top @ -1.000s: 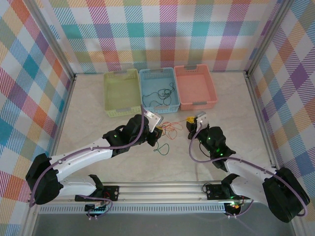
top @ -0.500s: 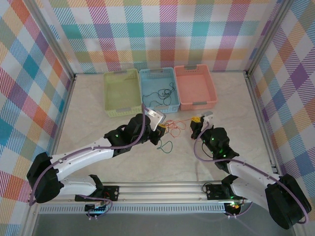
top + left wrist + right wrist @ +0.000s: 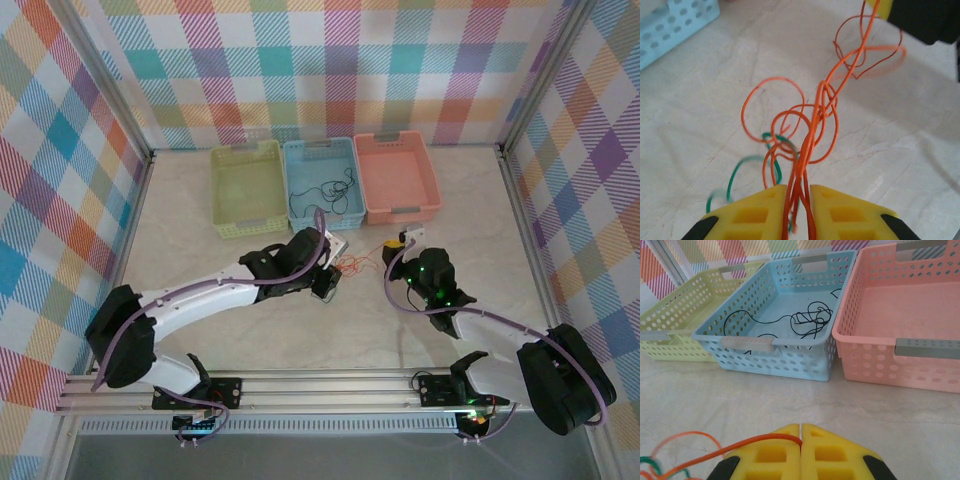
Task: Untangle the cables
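Black cable (image 3: 807,320): one strand, already separated, lying in the blue basket (image 3: 747,342) at the far edge of the desk (image 3: 470,220). Orange cable (image 3: 815,115) and green cable (image 3: 737,170): apparently looped through each other over mid-desk. The orange is drawn between the left gripper (image 3: 799,189), jaws nipped on its strands, and the right gripper (image 3: 800,427), jaws clenched on its other end. Progress, by estimate, about a third: orange and green are not yet parted, and the yellow-green basket (image 3: 670,315) and pink basket (image 3: 920,347) hold no cable.

Right claw (image 3: 801,427) closed tight, near left claw (image 3: 798,189).
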You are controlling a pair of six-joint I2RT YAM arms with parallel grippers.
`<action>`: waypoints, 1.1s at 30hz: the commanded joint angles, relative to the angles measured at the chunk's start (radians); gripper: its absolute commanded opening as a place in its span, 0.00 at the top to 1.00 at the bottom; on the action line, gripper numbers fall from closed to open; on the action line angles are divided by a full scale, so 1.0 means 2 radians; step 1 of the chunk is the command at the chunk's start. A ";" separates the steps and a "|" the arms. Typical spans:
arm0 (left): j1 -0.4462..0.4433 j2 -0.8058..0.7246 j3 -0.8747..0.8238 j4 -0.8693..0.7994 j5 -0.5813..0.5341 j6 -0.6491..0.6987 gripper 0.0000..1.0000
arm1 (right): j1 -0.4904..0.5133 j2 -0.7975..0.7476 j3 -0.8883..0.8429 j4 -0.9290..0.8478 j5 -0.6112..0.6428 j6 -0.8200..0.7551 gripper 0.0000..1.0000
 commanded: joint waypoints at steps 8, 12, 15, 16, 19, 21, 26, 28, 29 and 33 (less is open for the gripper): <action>0.003 0.041 0.044 -0.066 -0.005 -0.003 0.69 | -0.003 0.027 0.032 -0.035 -0.007 0.010 1.00; 0.003 0.037 0.042 -0.065 -0.007 -0.003 0.60 | -0.003 0.025 0.032 -0.039 0.000 0.010 1.00; 0.003 0.033 0.039 -0.063 -0.008 -0.004 0.56 | -0.003 0.023 0.032 -0.041 0.002 0.009 1.00; 0.003 0.032 0.039 -0.062 -0.009 -0.004 0.56 | -0.003 0.022 0.032 -0.042 0.002 0.009 1.00; 0.003 0.033 0.038 -0.060 -0.009 -0.005 0.56 | -0.003 0.021 0.032 -0.042 0.003 0.009 1.00; 0.003 0.038 0.041 -0.063 -0.011 -0.006 0.55 | -0.003 0.020 0.032 -0.043 0.004 0.008 1.00; 0.010 0.047 0.049 -0.071 -0.018 -0.026 0.50 | -0.003 0.020 0.032 -0.043 0.005 0.006 1.00; 0.024 0.056 0.056 -0.067 -0.001 -0.048 0.46 | -0.003 0.021 0.032 -0.044 0.005 0.006 1.00; 0.028 0.063 0.062 -0.068 -0.005 -0.057 0.45 | -0.003 0.021 0.031 -0.044 0.006 0.005 1.00; 0.041 0.125 0.121 -0.106 -0.028 -0.070 0.44 | -0.003 0.018 0.030 -0.043 0.007 0.004 1.00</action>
